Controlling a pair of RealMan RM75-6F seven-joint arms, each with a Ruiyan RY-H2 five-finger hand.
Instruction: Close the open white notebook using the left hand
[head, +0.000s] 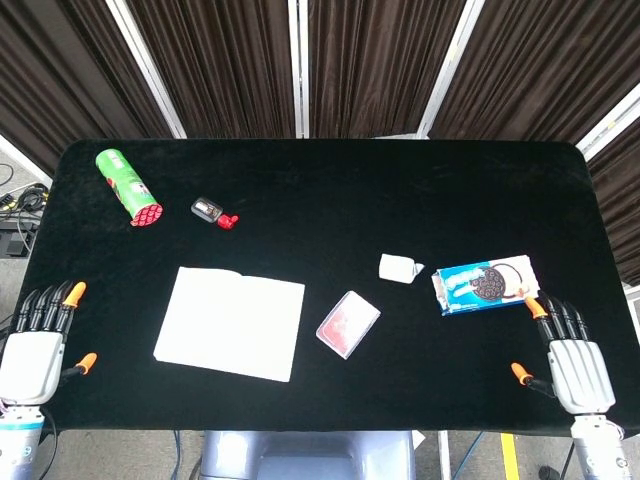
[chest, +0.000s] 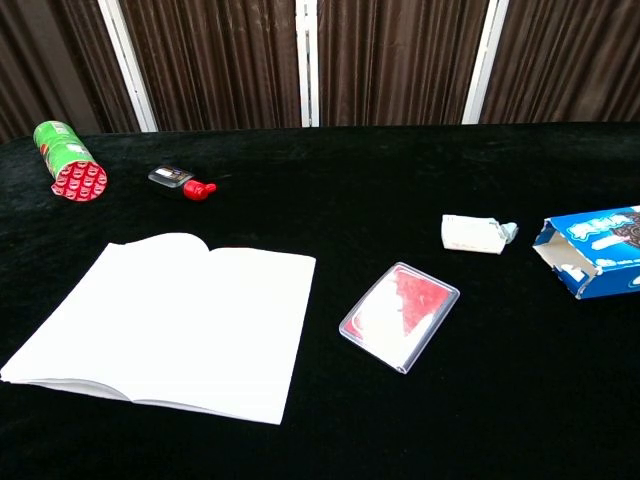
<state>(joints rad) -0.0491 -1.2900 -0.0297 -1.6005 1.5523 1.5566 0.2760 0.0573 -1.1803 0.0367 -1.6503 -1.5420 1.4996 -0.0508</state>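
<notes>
The white notebook (head: 230, 322) lies open and flat on the black table, left of centre; the chest view shows the notebook (chest: 170, 322) with blank pages. My left hand (head: 34, 350) hovers at the table's front left corner, fingers spread, holding nothing, well left of the notebook. My right hand (head: 572, 361) sits at the front right corner, fingers apart and empty. Neither hand appears in the chest view.
A green can (head: 128, 186) lies at the back left, with a small black and red object (head: 214, 213) beside it. A red card case (head: 347, 323), a crumpled white wrapper (head: 400, 268) and a blue cookie box (head: 484, 285) lie right of the notebook.
</notes>
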